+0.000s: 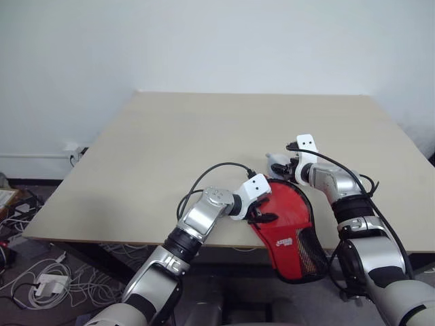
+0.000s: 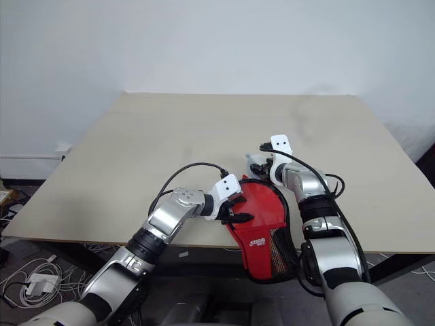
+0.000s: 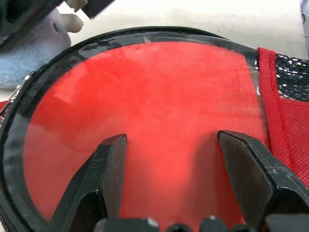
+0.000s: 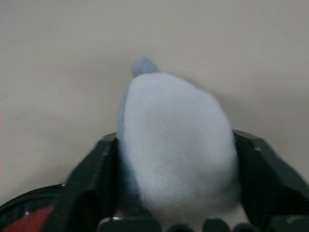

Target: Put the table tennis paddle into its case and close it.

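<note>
Red soft case (image 1: 289, 227) lies at the table's (image 1: 204, 142) near edge, floppy, light, best pinched at its stiffer black rim; left gripper (image 1: 260, 212) spread over it, right gripper (image 4: 174, 159) closing around a pale fuzzy pull (image 4: 176, 145).

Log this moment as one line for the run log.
case: near table edge | left gripper: open over case | right gripper: around pale-blue fuzzy object beside case
</note>
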You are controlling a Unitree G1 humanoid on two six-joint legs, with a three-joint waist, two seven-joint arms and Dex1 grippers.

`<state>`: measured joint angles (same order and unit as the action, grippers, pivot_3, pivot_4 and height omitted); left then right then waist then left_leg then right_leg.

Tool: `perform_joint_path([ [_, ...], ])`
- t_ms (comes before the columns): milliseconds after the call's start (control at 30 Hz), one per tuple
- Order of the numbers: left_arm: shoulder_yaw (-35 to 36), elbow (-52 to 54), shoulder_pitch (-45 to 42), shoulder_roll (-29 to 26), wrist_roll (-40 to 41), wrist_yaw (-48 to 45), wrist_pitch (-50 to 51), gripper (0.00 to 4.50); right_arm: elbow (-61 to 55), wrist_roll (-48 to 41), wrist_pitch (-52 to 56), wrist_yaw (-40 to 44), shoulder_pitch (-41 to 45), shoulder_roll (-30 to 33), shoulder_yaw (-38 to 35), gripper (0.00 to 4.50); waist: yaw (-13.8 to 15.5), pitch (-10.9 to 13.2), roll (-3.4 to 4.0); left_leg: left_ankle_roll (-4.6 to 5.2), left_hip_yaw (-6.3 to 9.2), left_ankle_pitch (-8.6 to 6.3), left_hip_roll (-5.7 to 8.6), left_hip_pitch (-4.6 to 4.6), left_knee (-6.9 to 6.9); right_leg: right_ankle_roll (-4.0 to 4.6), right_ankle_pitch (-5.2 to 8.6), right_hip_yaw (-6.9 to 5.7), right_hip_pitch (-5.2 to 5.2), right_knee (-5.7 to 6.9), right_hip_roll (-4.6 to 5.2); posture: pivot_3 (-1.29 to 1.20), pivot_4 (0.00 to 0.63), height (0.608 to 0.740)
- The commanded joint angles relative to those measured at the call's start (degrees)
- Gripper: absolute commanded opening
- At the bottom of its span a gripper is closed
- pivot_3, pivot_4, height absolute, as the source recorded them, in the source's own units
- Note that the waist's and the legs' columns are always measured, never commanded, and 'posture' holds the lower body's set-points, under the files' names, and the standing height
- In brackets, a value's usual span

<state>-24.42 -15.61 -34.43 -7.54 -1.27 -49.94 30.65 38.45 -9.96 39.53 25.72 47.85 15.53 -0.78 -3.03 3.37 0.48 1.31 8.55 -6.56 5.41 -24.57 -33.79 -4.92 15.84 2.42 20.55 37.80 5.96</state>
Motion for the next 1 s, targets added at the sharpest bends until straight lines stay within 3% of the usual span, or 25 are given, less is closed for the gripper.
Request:
perform_joint_path([
  [33, -0.11, 0.43, -0.30, -0.27, 0.07, 0.55, 0.40, 3.17, -2.58, -0.31, 0.22, 0.06, 1.30, 0.22, -0.79, 1.82, 0.00, 0.00, 0.00, 0.00, 0.00, 0.00, 0.00, 0.00, 0.00, 0.00, 0.00, 0.00, 0.00, 0.00, 0.00, 0.00, 0.000, 0.740],
  [167, -0.50, 0.00, -0.34, 0.37, -0.04, 1.02, 1.12, 3.17, -2.42, -0.38, -1.20, -2.19, 1.56, 0.58, -2.79, 0.72, 0.02, 0.00, 0.02, -0.01, 0.01, -0.01, 0.00, 0.00, 0.00, 0.00, 0.00, 0.00, 0.00, 0.00, 0.00, 0.00, 0.000, 0.740],
  [467, -1.36, -0.46, -0.42, 0.43, -0.39, 0.90, 2.81, 3.17, -8.50, -0.95, 0.63, -3.12, -0.99, 4.05, -5.39, 0.72, 0.07, -0.01, 0.06, -0.01, 0.00, -0.01, 0.01, -0.01, 0.00, -0.01, 0.01, -0.01, -0.01, -0.01, 0.01, 0.00, 0.000, 0.740],
  [1000, -1.69, -3.14, -1.76, 1.30, -0.28, 0.63, 3.54, 3.17, -21.00, -2.06, 7.61, 0.73, -12.79, 18.28, -7.97, 0.72, 0.46, -0.02, 0.14, 0.02, 0.02, -0.02, 0.04, -0.06, -0.01, -0.38, 0.27, -0.12, -0.11, -0.10, 0.31, 0.00, 0.000, 0.740],
])
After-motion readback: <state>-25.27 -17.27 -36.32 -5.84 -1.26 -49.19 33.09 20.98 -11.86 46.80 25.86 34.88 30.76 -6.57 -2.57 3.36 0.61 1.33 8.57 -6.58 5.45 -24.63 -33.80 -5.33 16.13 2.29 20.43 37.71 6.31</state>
